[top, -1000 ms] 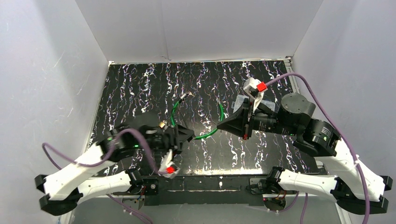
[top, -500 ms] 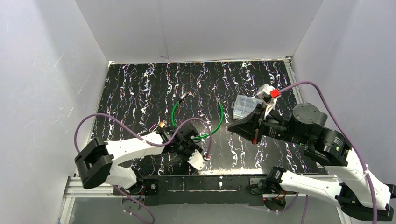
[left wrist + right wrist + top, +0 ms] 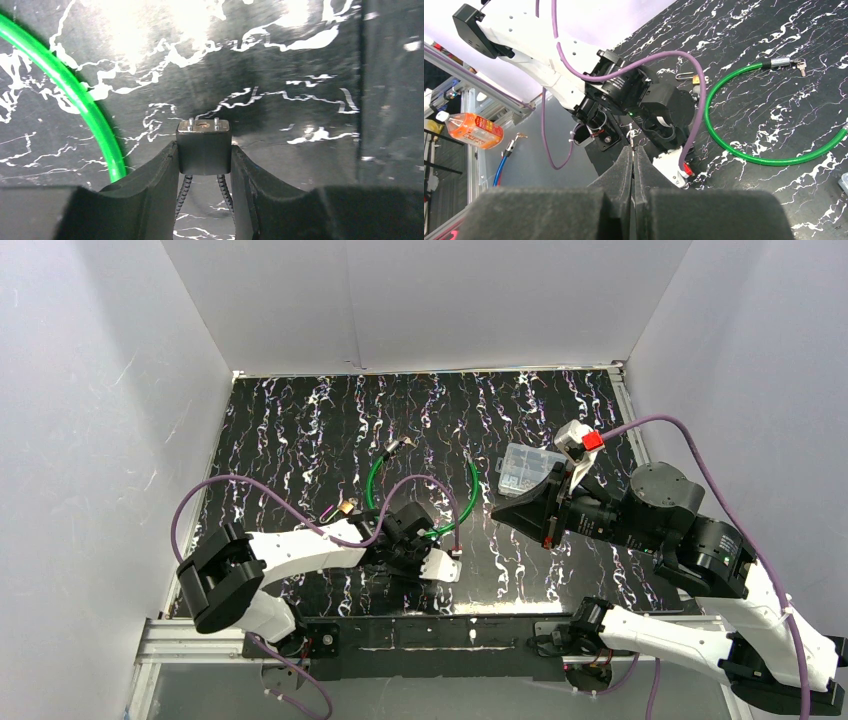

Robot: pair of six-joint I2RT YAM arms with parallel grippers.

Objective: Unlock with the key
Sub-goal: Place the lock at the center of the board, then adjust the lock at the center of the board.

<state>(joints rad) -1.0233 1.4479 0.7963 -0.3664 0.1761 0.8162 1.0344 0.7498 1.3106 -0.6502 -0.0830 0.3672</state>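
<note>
Padlock [image 3: 347, 507], small and brass, lies on the table just outside the left arc of the green cable [image 3: 372, 490], apart from both grippers. The shackle is too small to tell whether it is latched.

Left gripper [image 3: 204, 155]: low over the table beside the cable's near bend. Its fingers are set narrow and clamp a dark block [image 3: 203, 142] with a metal cap from either side. Two braided strands run beneath it. Judgement: this could be a lock body, but that is not confirmed.

Keys [image 3: 800, 65]: on the table at the cable's far left end, next to its metal ferrule. Neither gripper is near them.

Right gripper [image 3: 633, 150]: raised to the right of the cable's right arc, aimed across it toward the left gripper, with its fingers pressed together. A thin metal sliver [image 3: 630, 135] stands at the tips. Whether it is a key, or is gripped at all, cannot be told.

Clear plastic box [image 3: 520, 468]: just right of the cable's right end.

Status, as judged: early. No key is seen entering any keyhole and the padlock is untouched. Left to do: bring key to lock, insert it, turn it and free the shackle.
</note>
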